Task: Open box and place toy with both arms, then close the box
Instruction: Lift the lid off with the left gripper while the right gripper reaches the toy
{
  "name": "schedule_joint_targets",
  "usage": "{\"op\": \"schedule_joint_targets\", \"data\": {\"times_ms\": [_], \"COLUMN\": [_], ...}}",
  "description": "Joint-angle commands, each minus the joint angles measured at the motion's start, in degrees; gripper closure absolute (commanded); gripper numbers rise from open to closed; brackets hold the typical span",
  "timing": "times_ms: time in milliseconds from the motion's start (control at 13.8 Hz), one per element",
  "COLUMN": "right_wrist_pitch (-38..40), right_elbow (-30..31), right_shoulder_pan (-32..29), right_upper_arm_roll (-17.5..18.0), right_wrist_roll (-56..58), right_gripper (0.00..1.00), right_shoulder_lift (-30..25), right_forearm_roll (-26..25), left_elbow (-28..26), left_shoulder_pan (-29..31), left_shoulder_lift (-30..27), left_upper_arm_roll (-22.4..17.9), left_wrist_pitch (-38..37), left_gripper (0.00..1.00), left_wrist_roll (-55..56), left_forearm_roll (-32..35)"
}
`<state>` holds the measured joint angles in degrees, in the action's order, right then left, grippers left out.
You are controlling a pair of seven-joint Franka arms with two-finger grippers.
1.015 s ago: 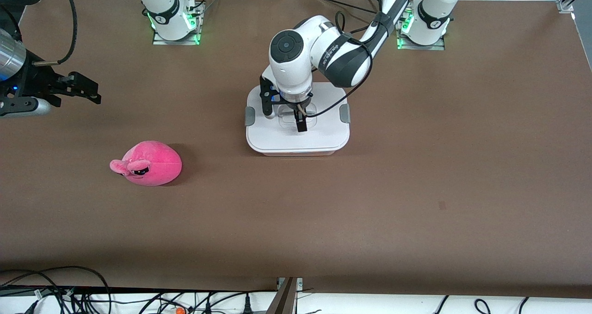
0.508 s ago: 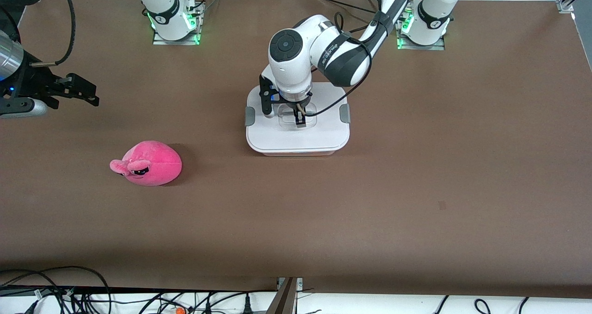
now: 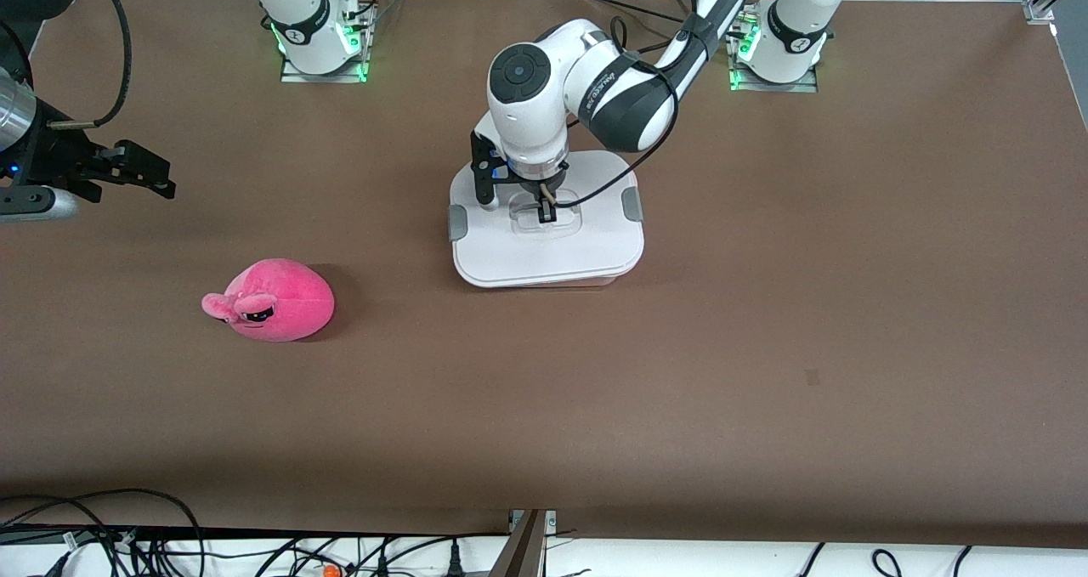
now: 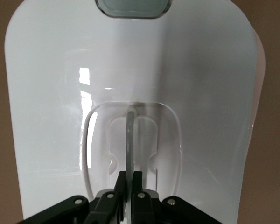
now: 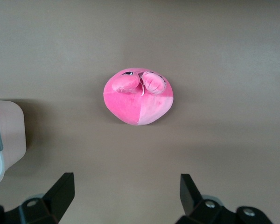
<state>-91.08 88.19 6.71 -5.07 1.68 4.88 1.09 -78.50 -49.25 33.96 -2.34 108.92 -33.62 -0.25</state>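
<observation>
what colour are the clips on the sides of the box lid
Grey. The clips sit at the two ends of the white lid; the front view shows both best.

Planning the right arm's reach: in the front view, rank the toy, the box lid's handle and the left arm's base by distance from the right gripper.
From the right gripper:
1. Toy, on the table nearby.
2. Lid handle, mid-table, pinched by the left gripper.
3. Left arm's base, farthest.

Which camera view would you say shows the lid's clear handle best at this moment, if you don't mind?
The left wrist view: the handle shows in its lower middle, pinched upright by the left gripper above the white lid. The front view shows the handle small and partly hidden under that gripper. The right wrist view shows only a corner of the box, no handle.
</observation>
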Motion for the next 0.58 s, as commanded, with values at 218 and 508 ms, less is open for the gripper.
{"op": "schedule_joint_targets", "data": {"times_ms": [218,508], "right_wrist_pitch": [2.5,-5.1], "right_elbow": [-0.3,4.7], "right_shoulder_pan": [-0.5,-0.7], "right_upper_arm_roll": [0.5,0.4], "right_wrist_roll": [1.7,2.2], "right_gripper": [0.0,0.0], "right_shoulder_lift": [2.1,6.4], "right_forearm_roll": [-1.0,-0.7], "left_elbow": [1.4,1.6], "left_shoulder_pan": [0.0,4.7], "left_shoulder_lift": [-4.9,-9.6], "left_upper_arm_roll": [-0.6,-1.2], "left_wrist_pitch": [-6.9,-15.3], "left_gripper": [1.0,1.0], "left_wrist_roll": [0.6,1.9], "left_forearm_roll": [-0.4,-0.4]}}
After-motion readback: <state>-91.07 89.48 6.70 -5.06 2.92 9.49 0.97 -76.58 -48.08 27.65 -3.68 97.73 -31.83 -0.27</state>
